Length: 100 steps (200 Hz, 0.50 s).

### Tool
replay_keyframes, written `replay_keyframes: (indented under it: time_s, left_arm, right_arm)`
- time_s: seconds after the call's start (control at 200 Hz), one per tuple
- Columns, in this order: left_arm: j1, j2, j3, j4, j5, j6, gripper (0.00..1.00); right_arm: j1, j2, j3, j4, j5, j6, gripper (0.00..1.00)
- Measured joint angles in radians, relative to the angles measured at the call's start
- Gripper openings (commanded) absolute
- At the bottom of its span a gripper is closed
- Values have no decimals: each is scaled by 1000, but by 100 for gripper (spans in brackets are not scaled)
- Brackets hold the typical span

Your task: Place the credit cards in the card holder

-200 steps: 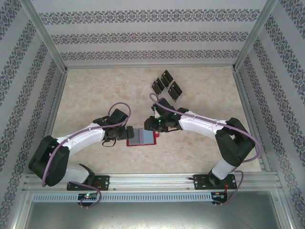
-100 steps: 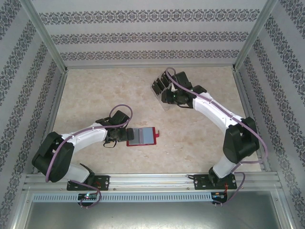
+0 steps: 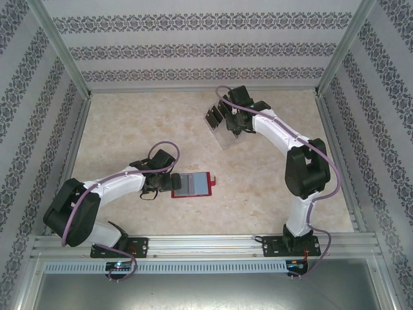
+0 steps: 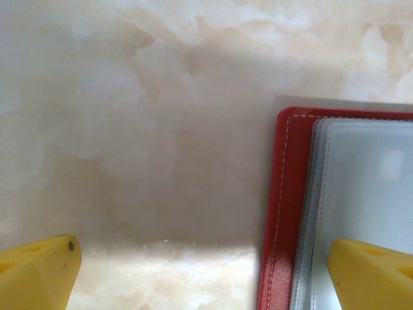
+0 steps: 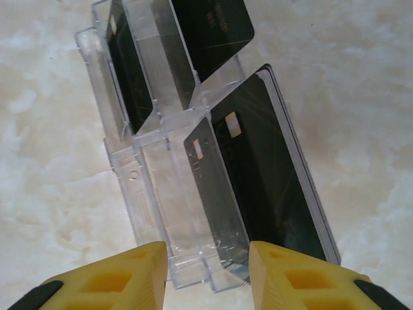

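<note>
Pale marbled surface (image 3: pixel 129 129), patterned walls (image 3: pixel 193 39) on three sides, and both arms are reaching out. The left hand (image 3: pixel 169 183) is spread wide with nothing in it, parked at the left edge of the red wallet (image 3: pixel 193 185). The wallet lies open and flat just in front of that hand, its greyish clear sleeves (image 4: pixel 368 187) facing up. In the wrist view, one finger hangs over bare marble off the wallet's edge and the other over the sleeves (touching or not, I can't tell).

Over to the right hand (image 5: pixel 206 261): it's well apart from the wallet, pointed down at the clear plastic rack (image 5: pixel 161 194). Its fingers are partly open, with the rack's near end in the gap between them, and nothing looks clamped. The black cards (image 5: pixel 261 194) stand tilted in the rack's slots just beyond those fingertips. The nearest card is straight ahead of the finger on the right of that wrist view.
</note>
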<state>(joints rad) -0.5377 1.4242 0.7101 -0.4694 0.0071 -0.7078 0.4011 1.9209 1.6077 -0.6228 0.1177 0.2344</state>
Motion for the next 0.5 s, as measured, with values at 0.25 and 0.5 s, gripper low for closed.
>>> replay_keyframes:
  time_s: [0.25,0.5]
  left_arm:
    - [0,0,0,0,-1,0,99]
    - [0,0,0,0,-3,0,99]
  right_arm:
    - [0,51,46,-25,22,-33,37]
    - [0,77,65,-45,60,-56,36]
